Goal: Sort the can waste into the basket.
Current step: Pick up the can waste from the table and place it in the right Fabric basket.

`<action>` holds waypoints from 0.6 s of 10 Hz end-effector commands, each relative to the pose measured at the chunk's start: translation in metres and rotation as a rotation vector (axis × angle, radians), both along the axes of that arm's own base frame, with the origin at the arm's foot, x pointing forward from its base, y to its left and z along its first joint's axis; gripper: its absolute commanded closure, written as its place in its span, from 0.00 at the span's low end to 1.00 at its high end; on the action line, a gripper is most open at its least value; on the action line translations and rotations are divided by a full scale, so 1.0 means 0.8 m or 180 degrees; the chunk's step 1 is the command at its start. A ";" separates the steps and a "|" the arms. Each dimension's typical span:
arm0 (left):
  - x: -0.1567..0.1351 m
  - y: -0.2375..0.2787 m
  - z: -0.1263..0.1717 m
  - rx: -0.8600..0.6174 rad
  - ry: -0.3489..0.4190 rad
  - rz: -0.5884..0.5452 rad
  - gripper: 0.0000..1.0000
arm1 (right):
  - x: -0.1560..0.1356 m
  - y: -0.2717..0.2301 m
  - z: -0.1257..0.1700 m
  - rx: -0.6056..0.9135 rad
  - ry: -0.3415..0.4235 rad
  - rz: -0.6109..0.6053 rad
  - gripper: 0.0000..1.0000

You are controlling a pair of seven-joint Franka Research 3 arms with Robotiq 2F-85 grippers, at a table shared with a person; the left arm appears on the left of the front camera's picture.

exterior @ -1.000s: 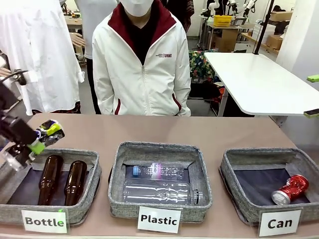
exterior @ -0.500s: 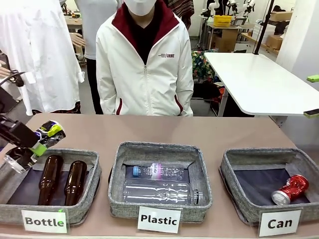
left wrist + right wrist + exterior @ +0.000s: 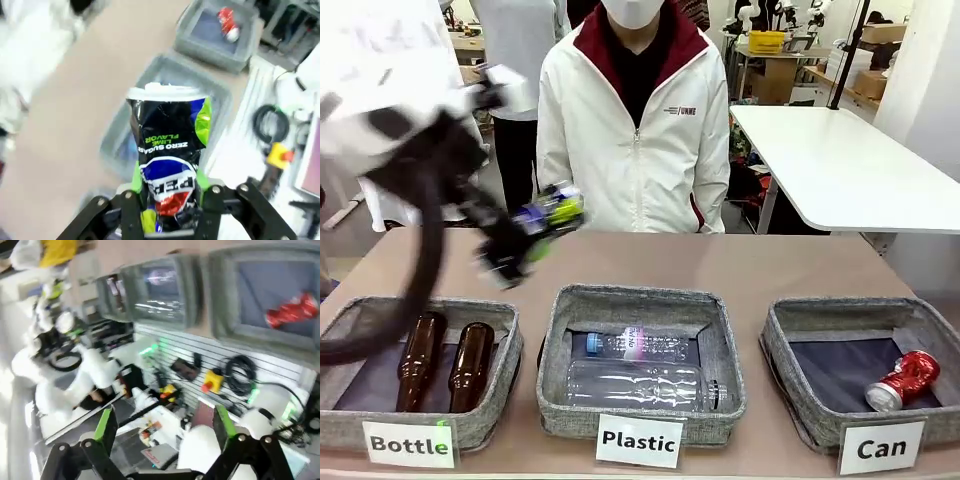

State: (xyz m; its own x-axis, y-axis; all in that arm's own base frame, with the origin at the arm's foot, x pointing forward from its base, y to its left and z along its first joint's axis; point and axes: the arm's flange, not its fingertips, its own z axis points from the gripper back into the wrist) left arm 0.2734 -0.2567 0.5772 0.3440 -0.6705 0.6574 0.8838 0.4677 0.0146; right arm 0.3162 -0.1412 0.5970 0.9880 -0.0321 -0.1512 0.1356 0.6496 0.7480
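- Left gripper (image 3: 525,243): motion-blurred in the front view, raised above the table's far-left part, behind the gap between the Bottle bin (image 3: 500,335) and the Plastic bin (image 3: 552,340). Jaws clamped on the dark can (image 3: 552,210); in the left wrist view the green pads (image 3: 136,178) press both sides of the dark can's (image 3: 167,150) lower half.
- Dark can: black and blue with a green patch, dented, silver end outward. Held in the air, clear of every bin rim.
- Right gripper (image 3: 162,427): fingers spread wide, nothing between them; it sits off the table's near edge, over floor equipment.
- Can basket (image 3: 780,350): rightmost of three bins, white "Can" sign on its near wall. Red crushed can (image 3: 904,380) lies at its right side; the dark lining to the left of it is bare.
- Plastic bin: centre, two clear bottles (image 3: 640,385) lying flat.
- Bottle bin: left, two brown bottles (image 3: 470,365) side by side.
- Table (image 3: 770,265): an open brown strip runs behind all three bins to the far edge; narrow gaps separate the bins.
- Person (image 3: 635,130): white jacket, standing at the far edge, behind the middle bin.
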 end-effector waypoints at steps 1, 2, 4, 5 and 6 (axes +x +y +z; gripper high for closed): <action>0.077 -0.078 0.000 -0.0208 -0.0157 -0.0627 0.59 | -0.044 -0.049 0.008 -0.0193 -0.0276 -0.0283 0.00; 0.091 -0.136 0.002 -0.0273 -0.0092 -0.1056 0.59 | -0.066 -0.073 0.016 -0.0300 -0.0516 -0.0475 0.00; 0.106 -0.252 -0.011 -0.0269 -0.0179 -0.1684 0.59 | -0.099 -0.113 0.020 -0.0367 -0.0853 -0.0756 0.00; 0.117 -0.323 -0.023 -0.0246 -0.0210 -0.1985 0.59 | -0.112 -0.129 0.020 -0.0283 -0.1014 -0.0930 0.00; 0.120 -0.379 -0.036 -0.0134 -0.0204 -0.2042 0.59 | -0.123 -0.140 0.019 -0.0099 -0.1131 -0.0994 0.00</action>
